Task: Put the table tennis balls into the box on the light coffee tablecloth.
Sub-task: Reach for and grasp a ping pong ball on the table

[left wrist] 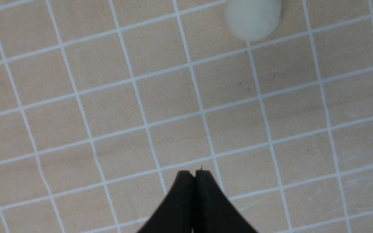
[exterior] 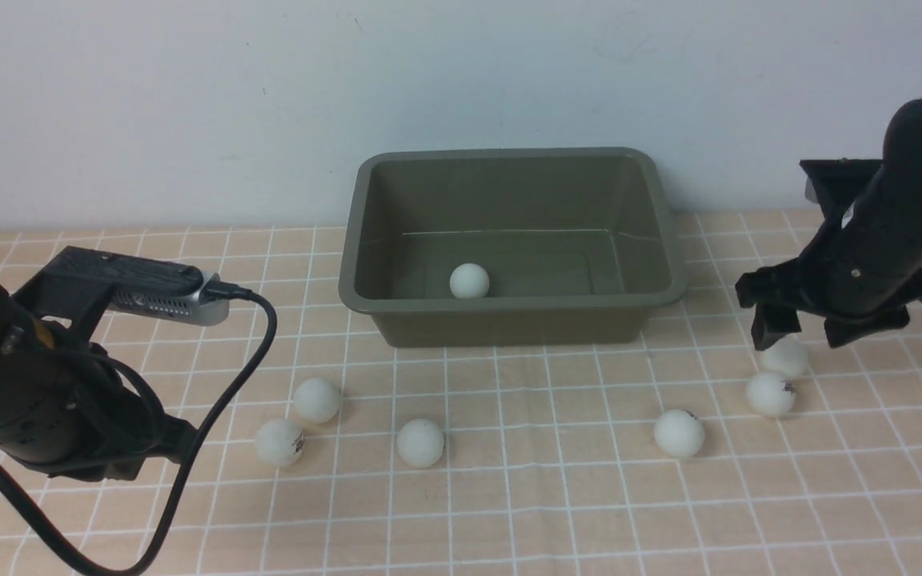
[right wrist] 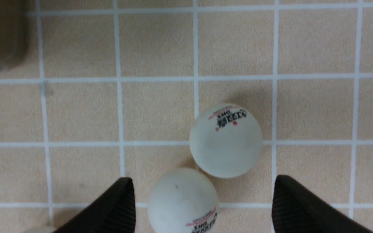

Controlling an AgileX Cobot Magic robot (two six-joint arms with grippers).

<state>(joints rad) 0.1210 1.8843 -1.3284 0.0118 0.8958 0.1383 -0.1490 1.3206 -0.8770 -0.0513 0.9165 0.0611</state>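
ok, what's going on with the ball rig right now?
The two-arm robot is loading table tennis balls into the olive box. One ball is already in the box. Six lie on the checked tablecloth, three towards the left and three towards the right. The right claw is open just above the rightmost pair and holds nothing. The left claw is shut and empty, over bare cloth near the left group.

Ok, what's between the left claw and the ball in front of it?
Only bare checked cloth. The left wrist view shows it, from the shut left claw to the ball.
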